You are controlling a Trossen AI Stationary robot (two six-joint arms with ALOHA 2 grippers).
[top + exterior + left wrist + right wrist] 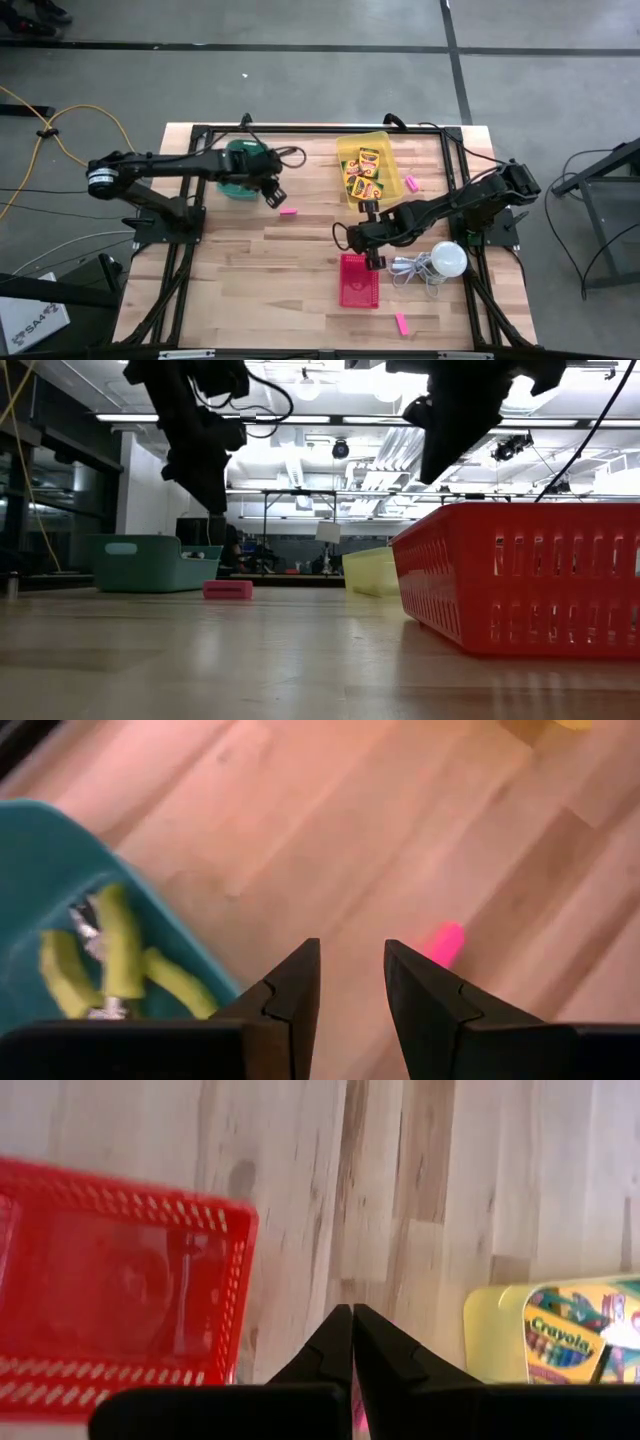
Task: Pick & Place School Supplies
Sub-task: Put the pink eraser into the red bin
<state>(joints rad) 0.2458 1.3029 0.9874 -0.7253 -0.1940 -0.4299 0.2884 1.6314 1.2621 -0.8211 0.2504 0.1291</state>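
Right, I've got the left gripper (275, 192) part open w/ nothing in it, by the teal bin (236, 170); a pink eraser (288, 211) lies on the tabletop (260, 280) at its 4 o'clock. Crayon boxes (364, 170) sit in the yellow bin (345, 150). Right gripper (375, 261) is fully closed, empty, over the red basket (359, 283)'s 1 o'clock corner.

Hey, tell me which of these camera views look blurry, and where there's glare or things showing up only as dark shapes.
Left wrist view: soft and smeared, the small pink eraser block and teal plastic bin lack crisp edges. Low view: bright ceiling lights turn both arms into dark silhouettes, and the near red mesh basket is slightly out of focus. Right wrist view: mild blur on the yellow crayon box. High view: evenly lit.
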